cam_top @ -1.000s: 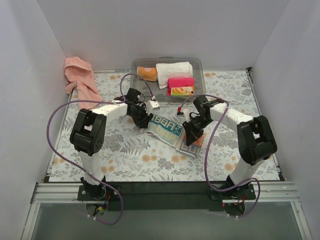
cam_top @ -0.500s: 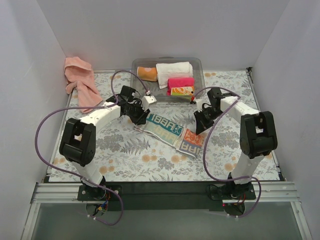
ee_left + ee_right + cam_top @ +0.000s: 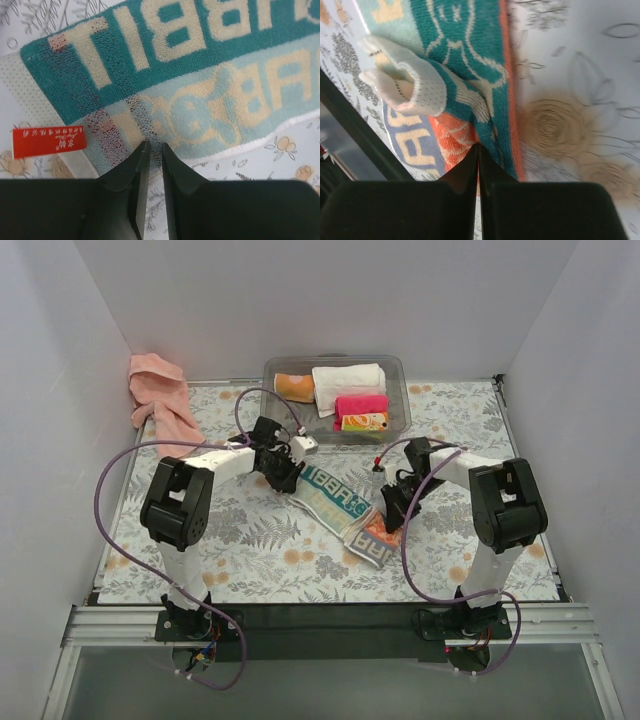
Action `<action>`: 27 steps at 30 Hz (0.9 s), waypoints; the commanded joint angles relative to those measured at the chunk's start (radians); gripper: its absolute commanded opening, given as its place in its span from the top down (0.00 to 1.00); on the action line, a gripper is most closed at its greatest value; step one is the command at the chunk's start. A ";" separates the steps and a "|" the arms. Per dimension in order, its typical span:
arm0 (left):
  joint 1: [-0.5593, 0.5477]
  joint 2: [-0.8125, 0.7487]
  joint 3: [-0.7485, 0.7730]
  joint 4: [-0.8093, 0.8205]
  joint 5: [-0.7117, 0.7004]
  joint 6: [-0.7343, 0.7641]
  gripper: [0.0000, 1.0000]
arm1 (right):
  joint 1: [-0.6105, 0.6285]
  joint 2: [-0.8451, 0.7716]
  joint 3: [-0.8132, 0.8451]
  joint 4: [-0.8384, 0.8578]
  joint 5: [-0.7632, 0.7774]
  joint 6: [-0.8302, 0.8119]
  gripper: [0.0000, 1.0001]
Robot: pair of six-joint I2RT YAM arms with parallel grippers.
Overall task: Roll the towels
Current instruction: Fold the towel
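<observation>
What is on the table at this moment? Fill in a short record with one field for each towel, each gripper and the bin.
patterned cloth: spread mid-table, not rolled, one end folded over by the right gripper
pink towel: crumpled in the far left corner, nothing touching it
left gripper: jaws nearly together at the cloth's edge; grip unclear
right gripper: shut on the cloth's other end
plastic bin: at the back edge, holding rolled towels

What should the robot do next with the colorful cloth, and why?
Probably the left end effector should close fully on the patterned cloth: its jaws show a thin gap over the cloth's edge, while the right end effector looks shut on the other end.
</observation>
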 commanded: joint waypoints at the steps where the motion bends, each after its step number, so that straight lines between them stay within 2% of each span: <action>1: -0.017 0.039 0.056 0.053 -0.011 0.017 0.85 | 0.063 -0.033 -0.055 0.003 -0.060 0.000 0.93; 6: -0.022 0.145 0.195 0.064 0.028 0.038 0.81 | 0.172 -0.059 -0.131 0.020 -0.144 0.023 0.90; 11: -0.022 0.156 0.272 0.070 0.075 0.040 0.73 | 0.186 -0.102 -0.113 0.017 -0.196 0.025 0.87; 15: -0.022 0.056 0.241 0.069 0.090 0.043 0.71 | 0.157 -0.186 -0.114 0.005 -0.230 0.022 0.86; 19: -0.022 -0.019 0.145 0.064 0.093 0.029 0.70 | 0.108 -0.239 -0.111 0.005 -0.223 0.025 0.85; 24: -0.023 0.005 0.114 0.053 0.114 -0.025 0.71 | 0.107 -0.177 -0.130 0.046 -0.093 0.060 0.87; 27: -0.032 0.048 0.122 0.070 0.128 -0.062 0.73 | 0.104 -0.148 -0.150 0.086 -0.071 0.080 0.87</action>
